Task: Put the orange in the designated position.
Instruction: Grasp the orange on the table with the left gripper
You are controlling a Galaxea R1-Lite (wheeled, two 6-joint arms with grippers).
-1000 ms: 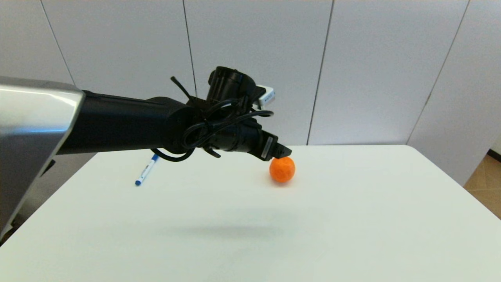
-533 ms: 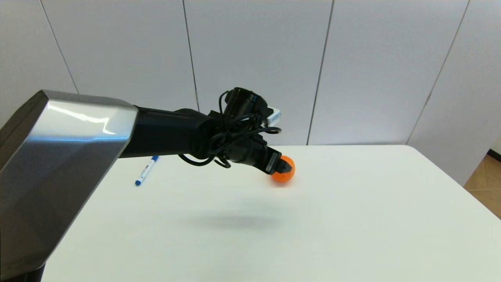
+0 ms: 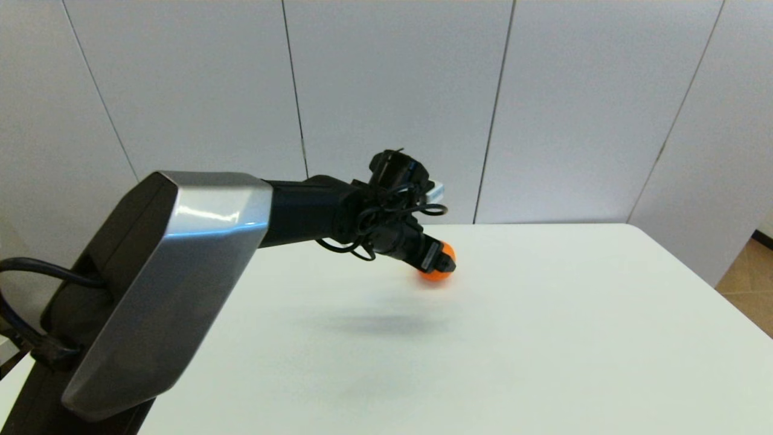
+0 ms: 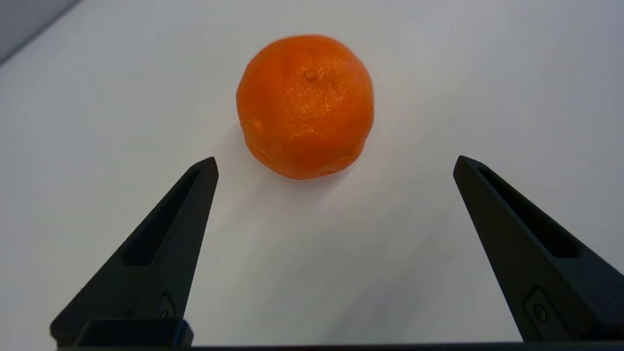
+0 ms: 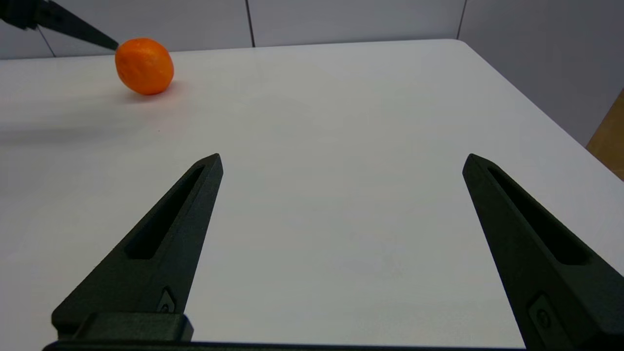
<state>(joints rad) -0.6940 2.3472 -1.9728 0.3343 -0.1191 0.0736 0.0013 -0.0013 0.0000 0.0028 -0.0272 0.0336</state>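
The orange [image 3: 436, 275] rests on the white table [image 3: 543, 314] toward the far middle. My left arm reaches across from the left, and its gripper [image 3: 445, 262] hangs just over the near side of the fruit. In the left wrist view the orange [image 4: 305, 105] lies just beyond the tips of the left gripper [image 4: 336, 163], whose fingers [image 4: 195, 195] are spread wide and hold nothing. My right gripper [image 5: 341, 158] is open and idle low over the near right of the table, far from the orange [image 5: 144, 66]. No mark on the tabletop shows the designated position.
Grey wall panels [image 3: 392, 90] stand right behind the table's far edge. The table's right edge [image 5: 536, 102] drops off to a wooden floor. The left arm's silver link [image 3: 169, 290] fills the near left of the head view.
My left arm has stretched farther forward and come down, bringing its gripper from above the orange to right at it. The orange has not moved. The arm now covers the pen.
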